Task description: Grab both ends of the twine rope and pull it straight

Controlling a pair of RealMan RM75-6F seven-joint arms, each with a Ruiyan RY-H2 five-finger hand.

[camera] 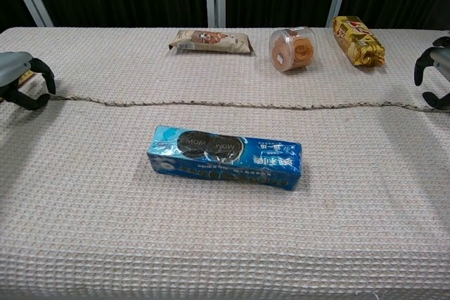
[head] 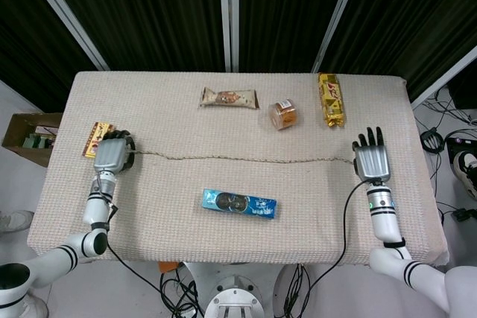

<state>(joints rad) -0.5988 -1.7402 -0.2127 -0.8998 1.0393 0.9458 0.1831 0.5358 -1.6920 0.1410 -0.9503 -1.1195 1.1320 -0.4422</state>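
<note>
Two hands sit at opposite ends of the twine rope (head: pixel 242 159), and the job looks close to finished. The left hand (head: pixel 112 154) lies near the left edge of the tabletop (head: pixel 171 214), fingers curled in around the rope's left end; in the chest view that end runs right into the curl of its dark fingers (camera: pixel 36 82), so it seems to hold the twine. The right hand (head: pixel 370 160) lies palm down near the right edge with its fingers spread forward. The rope's right end reaches it and, in the chest view, passes just under the curved fingers (camera: pixel 426 63); whether the hand pinches the twine or has let it go I cannot tell.

Between the hands the rope lies flat on the woven cloth, crossing almost the whole width in one line with only a slight waviness and a shallow sag toward the middle. Judging from that, the pulling is essentially done: what may be left is a last bit of tension to take out the small kinks, or simply releasing both ends.

Just nearer than the rope lies a blue cookie pack (head: pixel 238 203); beyond it sit a brown snack bar (head: pixel 229 97), a small round cookie tub (head: pixel 283 115) and a yellow snack pack (head: pixel 331 100), all clear of the rope.
</note>
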